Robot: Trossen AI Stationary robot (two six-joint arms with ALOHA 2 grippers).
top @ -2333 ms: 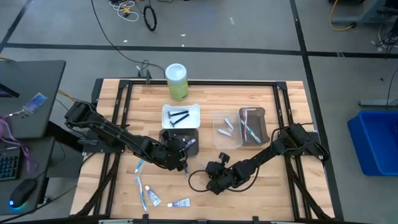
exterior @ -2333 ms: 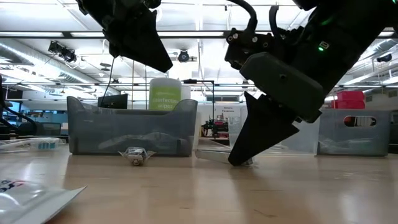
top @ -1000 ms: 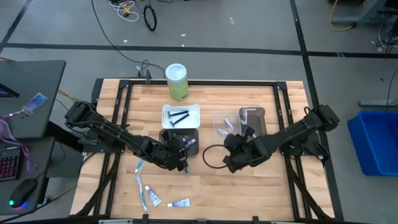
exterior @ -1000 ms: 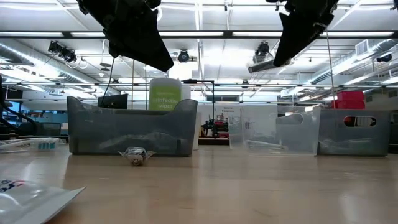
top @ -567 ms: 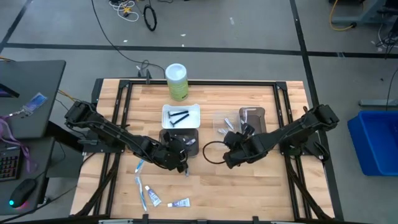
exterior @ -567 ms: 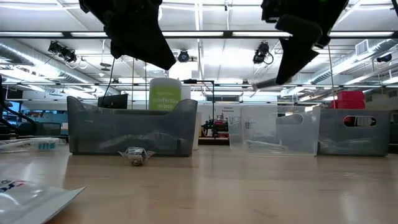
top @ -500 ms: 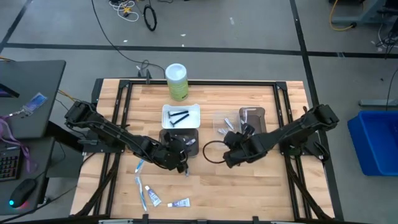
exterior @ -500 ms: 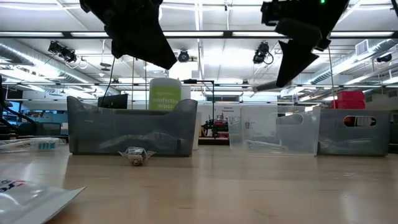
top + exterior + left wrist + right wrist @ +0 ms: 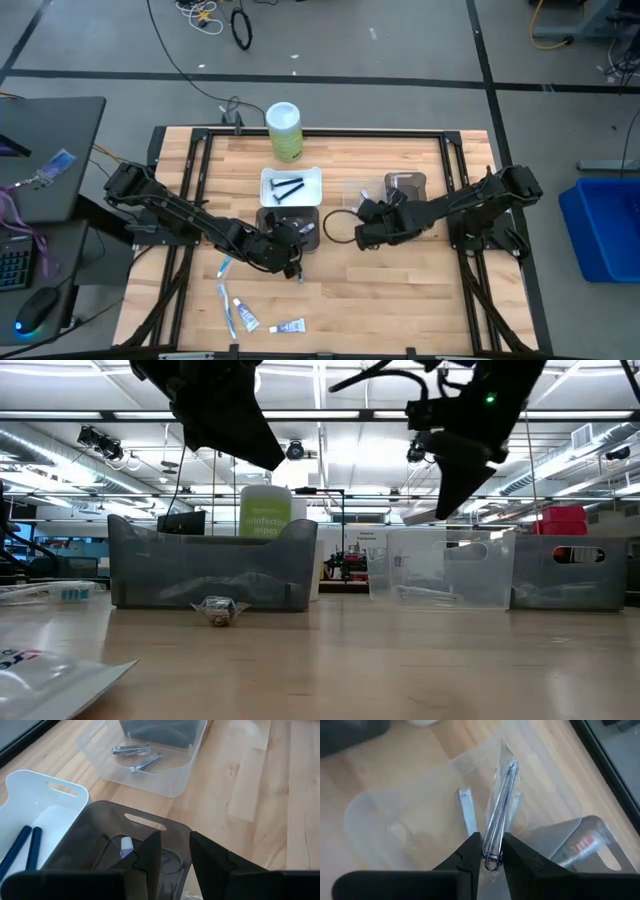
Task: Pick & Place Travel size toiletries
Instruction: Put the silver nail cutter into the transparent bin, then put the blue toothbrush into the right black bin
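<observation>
My right gripper hovers above the clear tray and is shut on a slim silvery metal item in a clear wrapper. In the high view that gripper covers most of the clear tray. Other silvery items lie on the tray's floor. My left gripper is open above the dark grey tray, which holds a small white-and-purple item. Toothpaste tubes lie on the table near its near-left corner. My right gripper pinches the wrapped silvery item between its two fingers at one end, coming from above. The item is lifted clear and runs straight out past the fingertips over the clear tray. In the low view it slants down from the fingers.
A white tray with dark razors and a green-and-white canister stand toward the far edge. A grey tray with toothbrushes sits beside the clear one. A small crumpled silvery thing lies before the dark grey tray.
My right gripper, still shut on the wrapped silvery item, has moved toward the far edge and slightly right, from the open table to a place over the clear tray. The left arm has kept still.
</observation>
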